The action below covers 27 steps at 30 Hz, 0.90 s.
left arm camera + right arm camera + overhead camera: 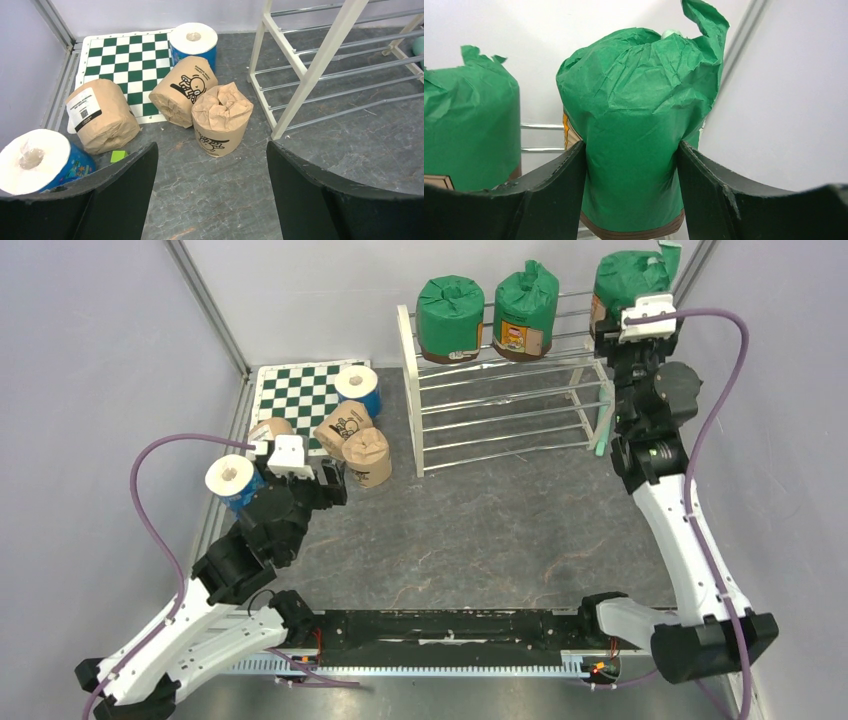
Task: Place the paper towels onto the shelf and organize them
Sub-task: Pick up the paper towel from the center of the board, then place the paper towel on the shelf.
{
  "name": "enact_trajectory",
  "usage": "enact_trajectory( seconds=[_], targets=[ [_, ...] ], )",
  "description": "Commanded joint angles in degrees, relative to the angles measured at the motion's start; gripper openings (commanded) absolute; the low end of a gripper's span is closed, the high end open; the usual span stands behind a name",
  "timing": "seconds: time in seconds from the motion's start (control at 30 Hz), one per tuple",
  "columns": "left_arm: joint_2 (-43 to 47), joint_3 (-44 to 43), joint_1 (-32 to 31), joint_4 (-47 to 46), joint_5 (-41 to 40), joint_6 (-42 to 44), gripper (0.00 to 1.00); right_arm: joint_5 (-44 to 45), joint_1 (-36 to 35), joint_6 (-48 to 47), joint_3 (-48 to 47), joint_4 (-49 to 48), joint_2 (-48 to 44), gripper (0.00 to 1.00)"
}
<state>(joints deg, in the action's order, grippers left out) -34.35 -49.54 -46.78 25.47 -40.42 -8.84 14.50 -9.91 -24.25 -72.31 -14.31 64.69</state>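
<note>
I am taking the white shelf [415,400] as my landmark; it is standing at the far side of the grey table [480,530], its chrome rods running rightward from the white end frame. Left of the shelf, the green-and-white chessboard mat [300,390] is lying flat in the far corner.

On the shelf's top tier I am seeing two green-wrapped rolls [450,318] sitting upright side by side. At the right end of that same tier, my right gripper [631,165] is clamping a third green-wrapped roll [639,130] upright, one finger pressing each side of the wrapper.

Left of the shelf's near foot, a tan roll with black drawings [221,120] is standing upright on the table, touching a second tan roll [182,90] that is lying tipped on the mat's edge. A third tan roll [100,115] is lying further left, off the mat's near corner. A white roll in blue wrap [193,42] is standing on the mat behind them, and another [37,160] is standing furthest left from the shelf.

My left gripper [212,195] is hanging wide and empty, on the near side of the upright tan roll.
</note>
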Motion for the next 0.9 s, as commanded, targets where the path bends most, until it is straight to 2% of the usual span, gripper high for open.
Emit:
enact_trajectory(
  seconds=[0.0,0.13,0.27,0.47,0.87],
  targets=[
    [0.4,0.5,1.1,0.0,-0.6,2.9,0.86,-12.6,2.9,7.2,-5.1,-7.2,3.1,0.36],
    [0.3,0.7,2.4,0.0,0.4,2.6,0.86,-16.9,4.6,10.4,-5.4,-10.4,5.7,0.36],
    [0.2,1.2,4.3,-0.2,2.0,2.3,0.86,-17.5,5.5,11.2,-4.7,-12.1,7.0,0.36],
    [0.2,1.9,7.0,-0.7,5.3,1.5,0.86,-19.8,8.6,14.7,-0.3,-17.2,7.9,0.36],
    [0.3,2.5,9.5,-1.1,8.3,0.8,0.86,-22.7,9.6,17.1,7.2,-22.9,8.2,0.38]
  ],
)
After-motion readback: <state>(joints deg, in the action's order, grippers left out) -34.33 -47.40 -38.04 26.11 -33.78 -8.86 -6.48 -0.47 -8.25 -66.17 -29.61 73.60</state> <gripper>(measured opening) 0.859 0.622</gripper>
